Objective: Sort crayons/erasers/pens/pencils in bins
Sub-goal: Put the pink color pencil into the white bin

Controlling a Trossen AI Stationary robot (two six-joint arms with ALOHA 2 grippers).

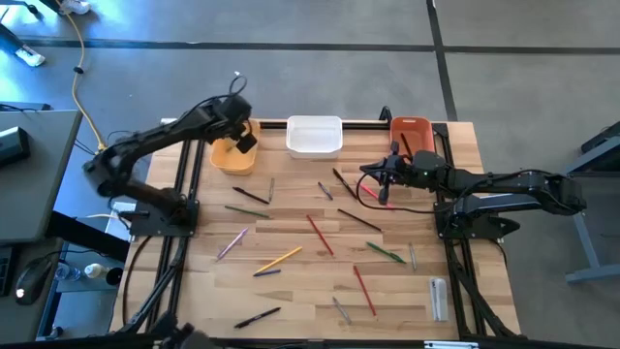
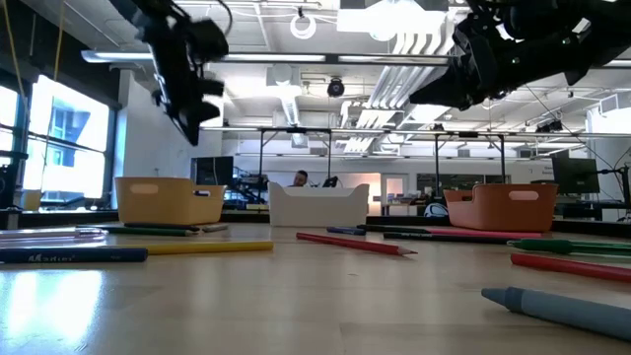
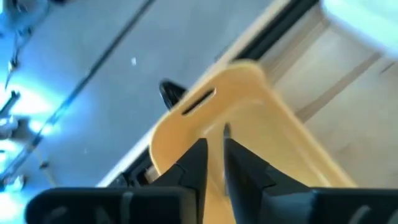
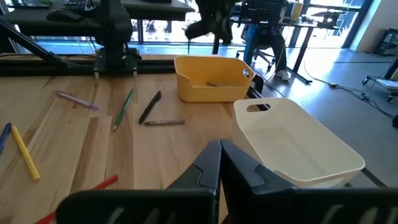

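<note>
The pencils [image 1: 320, 235] and pens [image 1: 256, 317] mostly lie scattered on your bench [image 1: 291, 291]; sorting has barely begun. The yellow bin [image 4: 212, 79] holds one item, the white bin [image 4: 292, 140] none. Your left tool [image 1: 242, 134] hovers over the yellow bin, nearly closed and empty; the right tool [image 1: 368, 171] is closed, empty, above the bench.

Wooden table [image 1: 291, 291]: three bins [image 1: 314, 136] along far edge, pencils [image 1: 320, 235], pens [image 1: 257, 317] scattered.
</note>
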